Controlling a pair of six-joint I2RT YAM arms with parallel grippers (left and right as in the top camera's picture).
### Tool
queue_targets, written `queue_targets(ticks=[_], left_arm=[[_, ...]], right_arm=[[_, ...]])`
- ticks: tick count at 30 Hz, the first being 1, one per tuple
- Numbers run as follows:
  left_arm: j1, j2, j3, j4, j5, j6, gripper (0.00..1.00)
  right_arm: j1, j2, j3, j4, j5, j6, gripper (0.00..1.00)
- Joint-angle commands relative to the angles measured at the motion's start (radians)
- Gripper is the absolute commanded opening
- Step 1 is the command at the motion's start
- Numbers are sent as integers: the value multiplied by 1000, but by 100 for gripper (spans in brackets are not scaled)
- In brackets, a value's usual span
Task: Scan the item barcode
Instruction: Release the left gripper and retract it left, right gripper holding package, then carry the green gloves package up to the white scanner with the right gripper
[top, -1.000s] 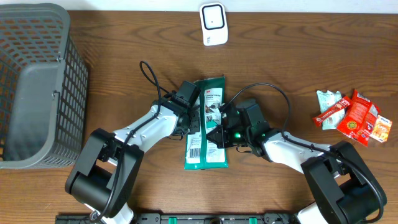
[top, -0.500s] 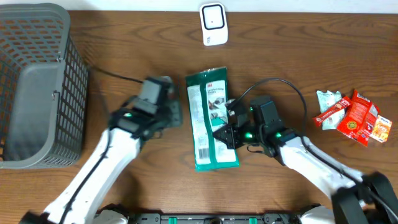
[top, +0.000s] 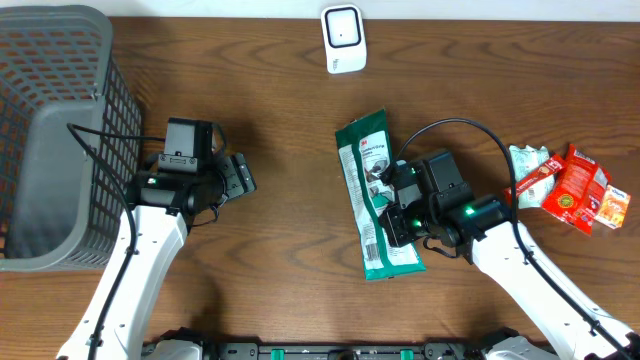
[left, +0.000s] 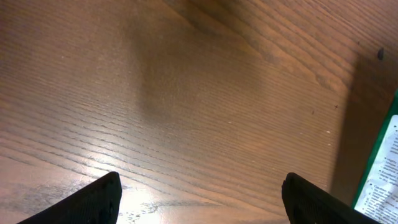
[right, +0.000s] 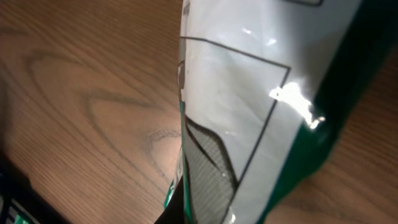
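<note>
The item is a long green packet (top: 372, 215) with a white label facing up, held slanted above the table's middle right. My right gripper (top: 397, 207) is shut on its right edge. In the right wrist view the packet (right: 249, 93) fills much of the frame's right half, and the right gripper (right: 200, 208) pinches its lower part. My left gripper (top: 238, 176) hangs open well to the left of the packet, holding nothing. In the left wrist view the left gripper (left: 202, 198) has bare wood between its fingertips (left: 102, 198), and the packet's edge (left: 382, 177) shows at far right. A white scanner (top: 343, 38) stands at the back centre.
A grey mesh basket (top: 105, 110) takes up the left end of the table. Several snack packets (top: 565, 185), red and white, lie at the far right. The right arm's black cable (top: 470, 130) loops above the gripper.
My left gripper has let go of the packet, opened wide and pulled back to the left. The right gripper has carried the packet to the right and turned it slanted.
</note>
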Motion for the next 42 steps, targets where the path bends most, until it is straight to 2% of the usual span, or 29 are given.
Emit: queue_targets(ticks=[1, 9, 15, 19, 22, 28, 33, 38, 42], left_arm=[[2, 6, 3, -4, -9, 3, 84], [2, 6, 3, -4, -9, 3, 84], [2, 6, 3, -4, -9, 3, 84], [2, 6, 3, -5, -9, 3, 84], [2, 6, 3, -4, -9, 3, 84], [2, 6, 3, -5, -9, 3, 84], [2, 6, 3, -5, -9, 3, 85], [2, 6, 3, -5, -9, 3, 84], [2, 6, 3, -5, -9, 3, 84]], right_arm=[[-16, -12, 22, 5, -13, -25, 1], [-15, -12, 29, 73, -139, -93, 1], [-13, -12, 123, -6, -138, -153, 1], [-13, -12, 269, -202, -113, -276, 1], [-12, -12, 386, -331, -42, -280, 1], [2, -11, 572, -459, -13, -351, 1], [16, 34, 748, -584, 138, -400, 1], [38, 162, 987, -747, 238, -459, 1], [40, 318, 1272, -849, 267, -514, 1]])
